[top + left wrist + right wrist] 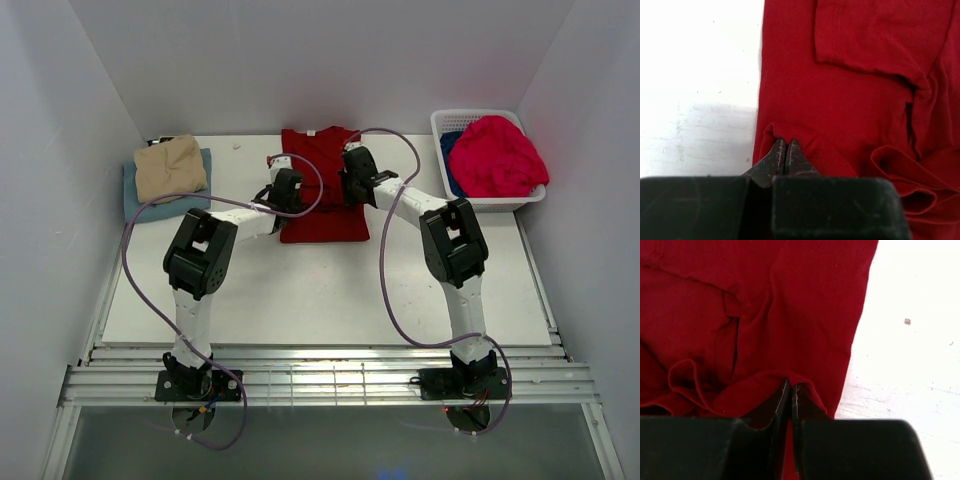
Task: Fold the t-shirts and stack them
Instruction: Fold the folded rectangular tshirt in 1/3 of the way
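Left gripper (785,152), jaws closed, pinches a fold of the dark red cotton t-shirt (850,110) just inside its left edge; right gripper (791,390) likewise at its right edge. Bare white table (700,75) lies outward of each.

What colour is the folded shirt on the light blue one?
Tan soft cotton shirt; clearest in the top external view.

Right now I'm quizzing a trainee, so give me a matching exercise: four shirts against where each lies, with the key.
1 dark red t-shirt; 2 tan t-shirt; 3 pinkish-red t-shirt; 4 light blue t-shirt.
A heaped in the white basket; B folded atop another shirt; C pinched by left pincer and right pincer; D under a folded shirt.
Pairs: 1-C, 2-B, 3-A, 4-D.
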`<state>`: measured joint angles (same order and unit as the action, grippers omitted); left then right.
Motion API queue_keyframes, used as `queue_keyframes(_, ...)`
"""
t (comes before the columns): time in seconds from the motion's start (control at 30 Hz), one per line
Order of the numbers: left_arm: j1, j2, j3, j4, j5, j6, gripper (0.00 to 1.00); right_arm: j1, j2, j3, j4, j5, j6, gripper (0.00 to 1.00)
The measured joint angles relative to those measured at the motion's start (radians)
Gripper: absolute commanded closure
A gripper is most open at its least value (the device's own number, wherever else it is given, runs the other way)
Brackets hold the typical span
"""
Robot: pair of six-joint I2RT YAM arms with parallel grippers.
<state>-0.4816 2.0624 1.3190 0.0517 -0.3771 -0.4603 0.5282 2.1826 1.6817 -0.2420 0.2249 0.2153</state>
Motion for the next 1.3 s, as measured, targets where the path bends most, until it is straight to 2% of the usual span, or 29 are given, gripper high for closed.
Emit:
queue_keyframes(0.43, 0.008, 0.002, 0.011, 0.008, 0.003, 0.008, 1.0, -0.024, 0.01, 0.042, -0.014, -0.013, -0.017, 0.92)
queue_keyframes(0.8, 0.016, 0.002, 0.086, 0.004, 0.009, 0.014, 1.0, -0.043, 0.013, 0.129, -0.044, -0.017, -0.026, 0.92)
queue_keyframes(1.3, 0.065, 0.118, 0.174, -0.026, 0.046, 0.007, 1.0, -0.08, 0.154, 0.234, -0.052, -0.055, -0.034, 0.88)
